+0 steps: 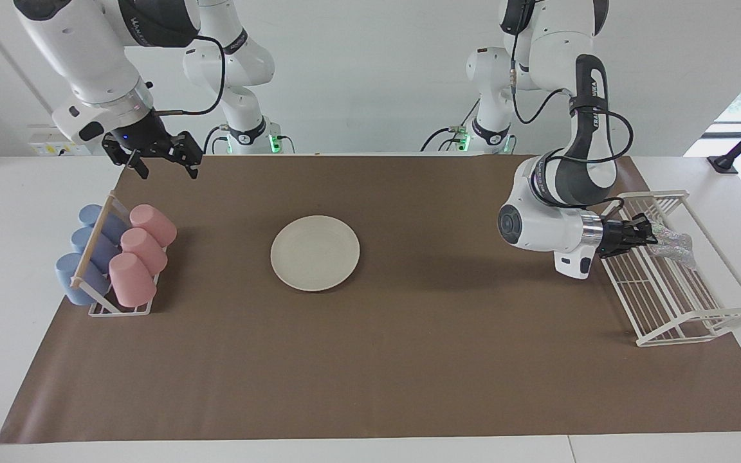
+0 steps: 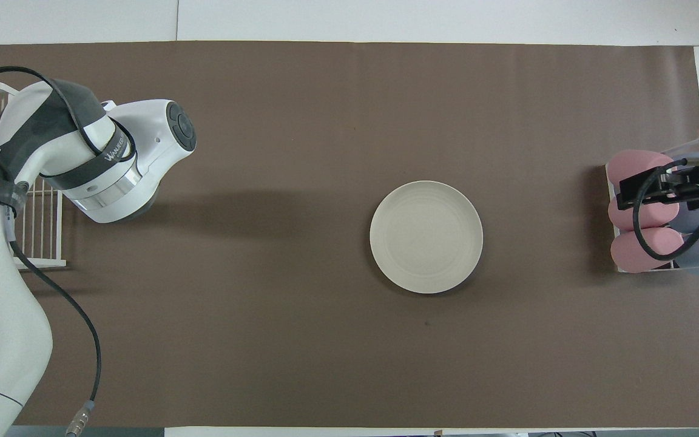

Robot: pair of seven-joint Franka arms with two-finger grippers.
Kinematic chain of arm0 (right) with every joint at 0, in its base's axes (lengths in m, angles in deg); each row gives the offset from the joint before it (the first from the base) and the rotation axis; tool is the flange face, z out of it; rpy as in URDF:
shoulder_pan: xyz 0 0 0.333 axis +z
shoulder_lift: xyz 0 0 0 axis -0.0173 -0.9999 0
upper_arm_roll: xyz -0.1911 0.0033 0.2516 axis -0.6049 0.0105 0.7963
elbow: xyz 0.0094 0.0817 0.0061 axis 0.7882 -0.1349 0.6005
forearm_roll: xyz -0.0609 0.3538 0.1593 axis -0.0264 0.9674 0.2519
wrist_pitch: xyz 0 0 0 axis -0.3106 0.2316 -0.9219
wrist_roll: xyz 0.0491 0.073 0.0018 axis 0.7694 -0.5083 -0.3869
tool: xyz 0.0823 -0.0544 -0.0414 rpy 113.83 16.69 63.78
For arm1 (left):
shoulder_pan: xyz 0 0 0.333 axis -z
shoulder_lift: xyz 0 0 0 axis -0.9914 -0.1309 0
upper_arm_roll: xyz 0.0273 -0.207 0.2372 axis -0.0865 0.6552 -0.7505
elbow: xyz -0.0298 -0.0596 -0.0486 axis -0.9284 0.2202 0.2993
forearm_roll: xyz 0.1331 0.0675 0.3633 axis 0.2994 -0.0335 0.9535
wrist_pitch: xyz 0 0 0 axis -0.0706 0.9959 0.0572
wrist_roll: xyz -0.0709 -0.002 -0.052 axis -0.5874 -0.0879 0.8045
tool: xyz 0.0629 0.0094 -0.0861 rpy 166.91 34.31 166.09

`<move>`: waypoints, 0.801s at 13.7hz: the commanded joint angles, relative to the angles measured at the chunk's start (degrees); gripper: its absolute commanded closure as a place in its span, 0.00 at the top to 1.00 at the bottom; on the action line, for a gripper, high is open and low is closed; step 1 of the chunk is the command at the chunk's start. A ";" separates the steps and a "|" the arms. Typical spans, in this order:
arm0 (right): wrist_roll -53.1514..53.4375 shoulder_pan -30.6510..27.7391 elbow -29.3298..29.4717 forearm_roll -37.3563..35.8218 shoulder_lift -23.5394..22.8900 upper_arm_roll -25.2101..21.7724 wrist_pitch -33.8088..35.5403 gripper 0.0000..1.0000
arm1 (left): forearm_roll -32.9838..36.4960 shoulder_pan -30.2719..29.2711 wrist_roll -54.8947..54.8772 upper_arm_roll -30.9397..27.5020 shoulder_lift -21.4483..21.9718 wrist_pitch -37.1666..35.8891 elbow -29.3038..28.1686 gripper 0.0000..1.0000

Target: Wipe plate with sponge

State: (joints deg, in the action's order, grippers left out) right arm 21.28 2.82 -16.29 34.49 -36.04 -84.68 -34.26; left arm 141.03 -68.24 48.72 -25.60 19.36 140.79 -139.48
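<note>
Left gripper [image 1: 652, 236] is clamped on the sponge [image 1: 674, 245], fingertips pinched together on its near end. You have it reaching sideways over the white wire rack [image 1: 698, 321] at the left arm's end of the table; the sponge hangs out past the fingers, above the rack's bars. Whether it touches the wire you cannot tell from either view. From overhead the arm covers the gripper and the sponge.

Right gripper [image 1: 161, 161] hangs with its fingers spread wide and nothing between them. It sits in the air over the cup rack [image 1: 97, 308], near its middle. That arm waits.

Your plate [image 1: 315, 253] lies flat on the brown mat [image 1: 409, 373], about mid-table, bare, well apart from both grippers and from the sponge.

Cup rack holds three pink cups [image 1: 141, 249] and three blue cups [image 1: 81, 262] lying on their sides, pink row toward the plate.
</note>
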 commanded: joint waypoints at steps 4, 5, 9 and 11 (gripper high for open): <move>-1.61 -0.95 -0.59 -1.17 0.40 0.51 -0.56 1.00 | -3.03 -1.22 -0.03 0.34 -0.59 3.19 0.12 0.00; -1.61 -0.95 -0.59 -1.17 0.40 0.24 -0.56 1.00 | -3.38 -1.31 -0.03 0.34 -0.59 3.37 0.12 0.00; -1.43 -0.86 -0.59 -1.17 0.48 0.24 -0.39 1.00 | -4.79 -1.31 -0.03 0.26 -0.59 3.90 0.20 0.01; -1.52 -0.86 -0.59 -1.17 0.48 0.24 -0.39 1.00 | -4.79 -1.31 -0.03 0.26 -0.59 3.99 0.20 0.48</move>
State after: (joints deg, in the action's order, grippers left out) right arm 21.28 2.81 -16.29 34.49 -36.04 -84.90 -34.26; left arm 136.94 -68.71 48.72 -25.59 18.81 143.81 -139.51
